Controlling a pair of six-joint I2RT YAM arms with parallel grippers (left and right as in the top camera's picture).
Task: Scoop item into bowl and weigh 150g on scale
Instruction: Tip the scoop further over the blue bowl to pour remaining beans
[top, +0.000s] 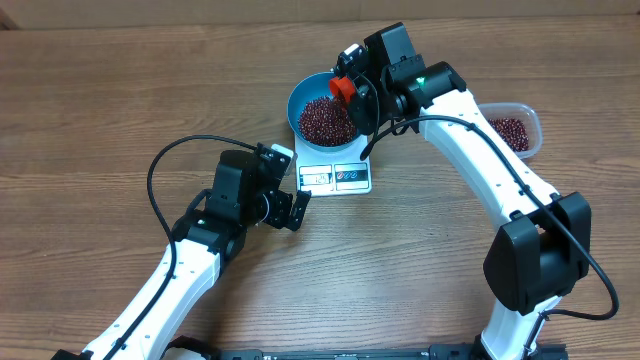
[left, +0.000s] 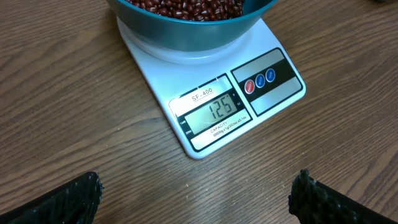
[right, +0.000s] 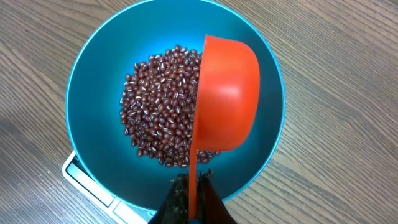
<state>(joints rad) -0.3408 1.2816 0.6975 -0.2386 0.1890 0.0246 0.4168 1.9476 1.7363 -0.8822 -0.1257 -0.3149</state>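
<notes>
The blue bowl (top: 322, 100) stands on the white scale (top: 335, 177), and a heap of dark red-brown beans (right: 163, 104) lies in it. The scale's display (left: 214, 110) reads 125. My right gripper (right: 192, 182) is shut on the handle of an orange scoop (right: 227, 102), which is turned on its side over the bowl, its back toward the camera. My left gripper (left: 196, 196) hangs open over bare table just in front of the scale, nothing between its fingers.
A clear plastic tub (top: 513, 128) holding more beans sits at the right, behind the right arm. The wooden table (top: 100, 100) stretches to the left and front of the scale.
</notes>
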